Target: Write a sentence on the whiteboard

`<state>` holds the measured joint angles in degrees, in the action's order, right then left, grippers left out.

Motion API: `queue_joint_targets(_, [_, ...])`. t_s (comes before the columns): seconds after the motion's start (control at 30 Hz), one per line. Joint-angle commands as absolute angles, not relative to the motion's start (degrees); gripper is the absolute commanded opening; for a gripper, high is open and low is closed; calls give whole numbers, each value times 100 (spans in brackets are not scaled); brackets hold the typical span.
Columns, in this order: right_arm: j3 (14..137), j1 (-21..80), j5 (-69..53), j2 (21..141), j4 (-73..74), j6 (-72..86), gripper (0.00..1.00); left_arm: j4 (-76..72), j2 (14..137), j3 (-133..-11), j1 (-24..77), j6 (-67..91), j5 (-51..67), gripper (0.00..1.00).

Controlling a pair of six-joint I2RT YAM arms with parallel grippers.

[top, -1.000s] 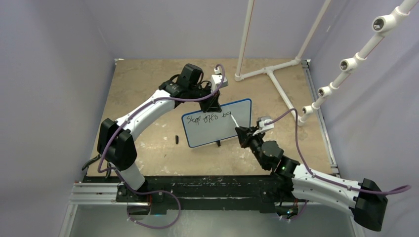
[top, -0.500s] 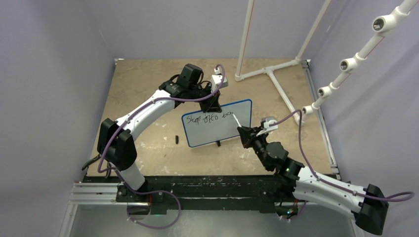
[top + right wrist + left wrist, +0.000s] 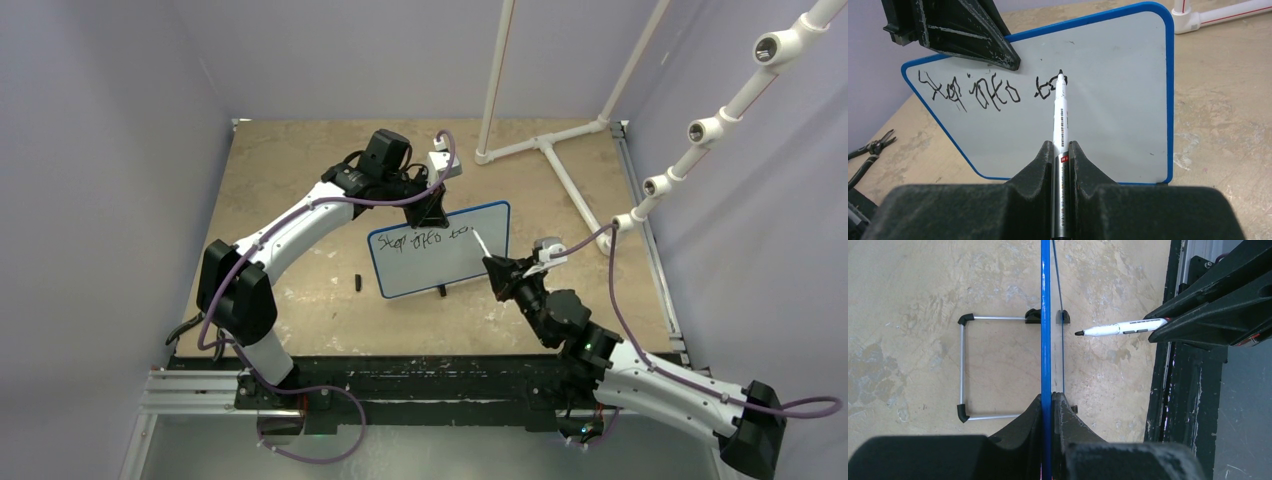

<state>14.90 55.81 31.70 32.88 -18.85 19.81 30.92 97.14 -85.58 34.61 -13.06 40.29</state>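
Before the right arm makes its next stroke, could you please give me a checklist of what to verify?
1. Board steadied: ok; the left pincer clamps the top rim of the whiteboard.
2. Pen grip: ok; the right pincer is shut on the marker.
3. Tip contact: not ok; the left wrist view shows a gap between the marker tip and the whiteboard.
4. Room to write: ok; bare white lies right of the sentence.
5. Ink supply: cannot tell.
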Motion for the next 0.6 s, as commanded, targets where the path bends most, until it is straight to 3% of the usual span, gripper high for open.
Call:
queue_joint_targets(0.0, [1543,5563,3063,3246,-2127,1810,0,3404,9686,-8380,3506,-1433,4070,0])
queue_joint_targets(0.57, [1756,5563,3482,3784,-2323,1699,0,3429,9687,-8376,3507,-1468,4078,0])
